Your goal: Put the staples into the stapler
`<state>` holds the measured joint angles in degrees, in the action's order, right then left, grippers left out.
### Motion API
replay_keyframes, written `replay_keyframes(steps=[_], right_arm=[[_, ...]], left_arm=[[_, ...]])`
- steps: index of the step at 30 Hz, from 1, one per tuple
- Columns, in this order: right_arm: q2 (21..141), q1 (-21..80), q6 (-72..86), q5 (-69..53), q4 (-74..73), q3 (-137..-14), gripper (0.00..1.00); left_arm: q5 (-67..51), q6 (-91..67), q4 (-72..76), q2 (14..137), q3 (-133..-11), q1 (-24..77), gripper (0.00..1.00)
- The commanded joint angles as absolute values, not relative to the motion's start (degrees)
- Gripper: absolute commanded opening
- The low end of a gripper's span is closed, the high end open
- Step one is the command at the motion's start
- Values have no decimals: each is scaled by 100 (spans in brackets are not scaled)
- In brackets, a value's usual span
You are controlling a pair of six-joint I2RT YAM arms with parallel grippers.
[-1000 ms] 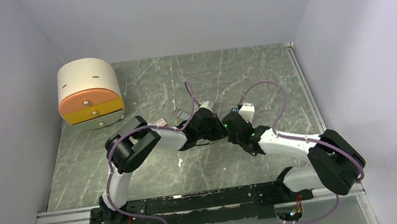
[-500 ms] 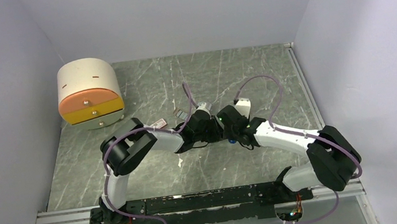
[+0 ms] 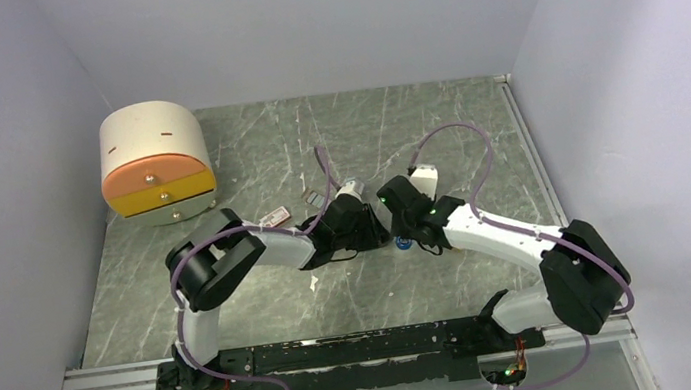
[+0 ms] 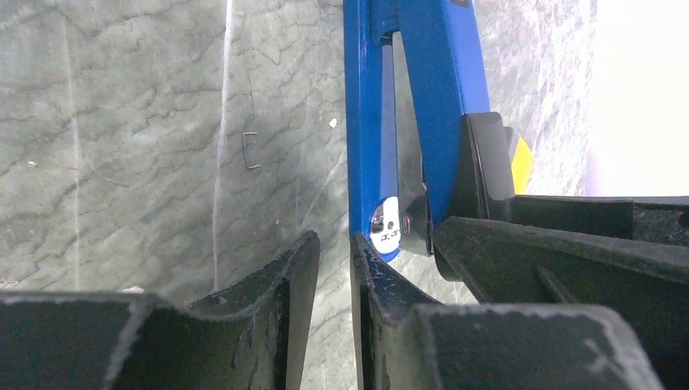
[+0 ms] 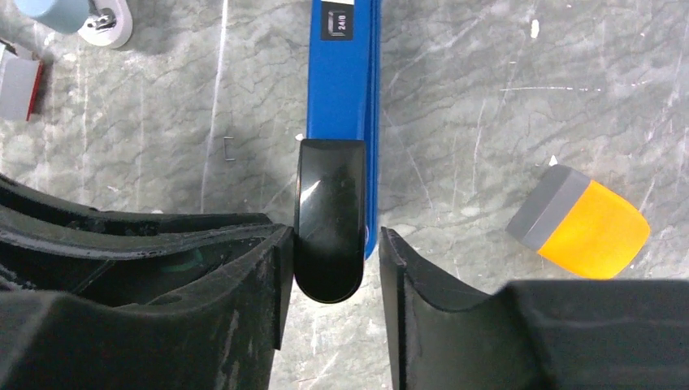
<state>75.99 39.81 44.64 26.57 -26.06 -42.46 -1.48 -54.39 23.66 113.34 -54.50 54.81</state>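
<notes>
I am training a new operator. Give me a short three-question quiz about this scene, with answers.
1. True or false: the orange block lies on top of the stapler.
2. What stands between the fingers of the right gripper? A) the stapler's black top arm B) a pen C) the orange block
3. Fill in: one loose ___ lies on the table near the stapler.
Key: 1 false; 2 A; 3 staple.

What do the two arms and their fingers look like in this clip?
The left arm and right arm have white links, bulky black joints and looping lilac cables. Small green lights glow near the wrists. The fingers are black, wedge-shaped and scuffed.
</notes>
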Motion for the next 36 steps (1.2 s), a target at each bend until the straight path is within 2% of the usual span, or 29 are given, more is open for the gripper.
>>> replay_keyframes(steps=[1,4,10,19,23,32,36], right_arm=[[7708,3905,4572,2689,-2750,-4262,42],[7800,3879,4602,2490,-2581,-4104,33],[8182,3836,4608,2270,-2309,-3841,24],[8346,3800,4522,2291,-2124,-3795,23],[7933,3762,4339,2483,-1958,-3838,30],[7878,3703,4018,2707,-2168,-4291,60],[7542,3701,3955,2780,-2252,-4426,65]], left_arm=[[307,-5073,922,11620,-5081,5467,30],[306,-5071,953,11579,-5050,5471,29],[331,-5044,967,11477,-5011,5467,28],[427,-4999,981,11308,-4969,5467,29],[551,-4957,1137,11037,-4842,5470,33],[958,-4563,821,10496,-4958,5470,38],[1150,-4291,611,10143,-5032,5471,39]])
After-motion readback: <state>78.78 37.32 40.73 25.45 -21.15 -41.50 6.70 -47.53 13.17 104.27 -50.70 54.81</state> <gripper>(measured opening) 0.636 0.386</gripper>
